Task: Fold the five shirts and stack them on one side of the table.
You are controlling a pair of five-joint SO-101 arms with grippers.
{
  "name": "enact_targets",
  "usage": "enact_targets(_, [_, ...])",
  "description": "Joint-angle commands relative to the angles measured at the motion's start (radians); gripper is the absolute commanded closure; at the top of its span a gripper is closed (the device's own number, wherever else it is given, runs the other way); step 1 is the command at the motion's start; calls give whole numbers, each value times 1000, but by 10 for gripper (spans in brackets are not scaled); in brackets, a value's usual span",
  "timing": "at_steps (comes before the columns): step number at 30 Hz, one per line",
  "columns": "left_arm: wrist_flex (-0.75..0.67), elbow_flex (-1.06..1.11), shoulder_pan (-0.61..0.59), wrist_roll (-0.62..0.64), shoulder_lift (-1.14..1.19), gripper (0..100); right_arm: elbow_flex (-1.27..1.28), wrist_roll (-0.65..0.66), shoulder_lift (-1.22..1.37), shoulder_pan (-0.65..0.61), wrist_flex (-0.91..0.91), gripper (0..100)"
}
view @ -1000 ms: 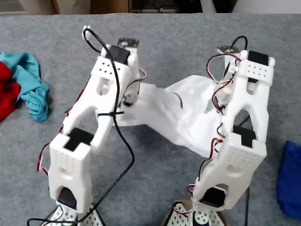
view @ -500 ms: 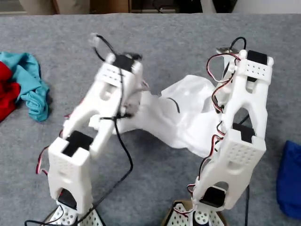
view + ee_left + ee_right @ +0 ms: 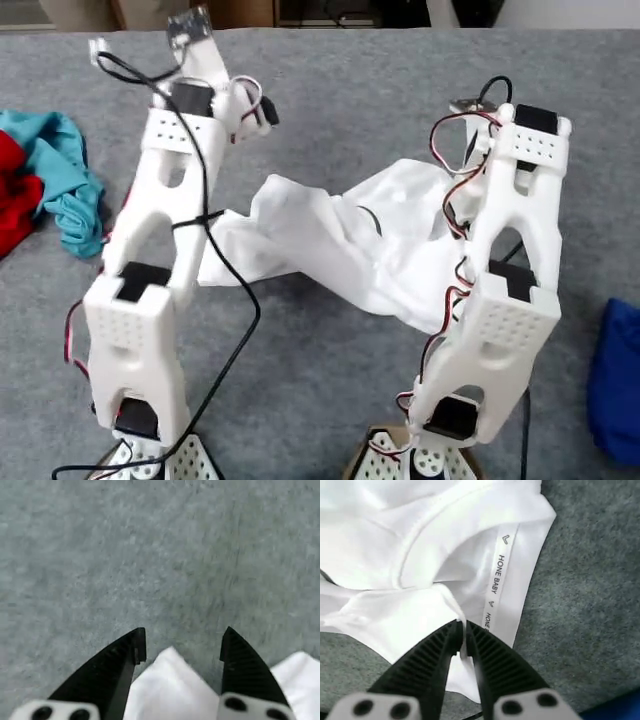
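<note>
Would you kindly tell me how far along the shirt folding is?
Done: the blue shirt looks folded. In hand: the crumpled white shirt lies mid-table, the right tool shut on it, the left tool open, holding nothing. Left: this one, plus the bunched teal shirt and red shirt at one side.

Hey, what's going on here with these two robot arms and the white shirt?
Two arms are working on a white shirt that lies crumpled, not yet folded, on the grey table. The right gripper is shut on a fold of it beside the neck label. The left gripper is open and holds nothing. A teal shirt and a red shirt lie bunched at one edge, and a blue shirt looks folded at the other.
</note>
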Motion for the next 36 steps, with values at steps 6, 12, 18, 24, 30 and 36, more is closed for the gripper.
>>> enact_targets(6, [127, -227, 32, 48, 205, 747, -41, 9, -2, -15, 3, 992])
enact_targets(12, [358, -425, 57, 48, 295, 747, -41, 9, -2, -18, 2, 992])
enact_targets(18, [450, -554, 100, 48, 374, 747, -41, 9, -2, -18, 2, 992])
enact_targets(24, [448, -597, 109, 46, 447, 747, -41, 9, -2, -15, 2, 992])
enact_targets(30, [453, -644, 98, 44, 501, 748, -41, 9, -2, -15, 2, 992])
enact_targets(36, [445, -678, 91, 43, 519, 832, -41, 9, -2, -15, 2, 992])
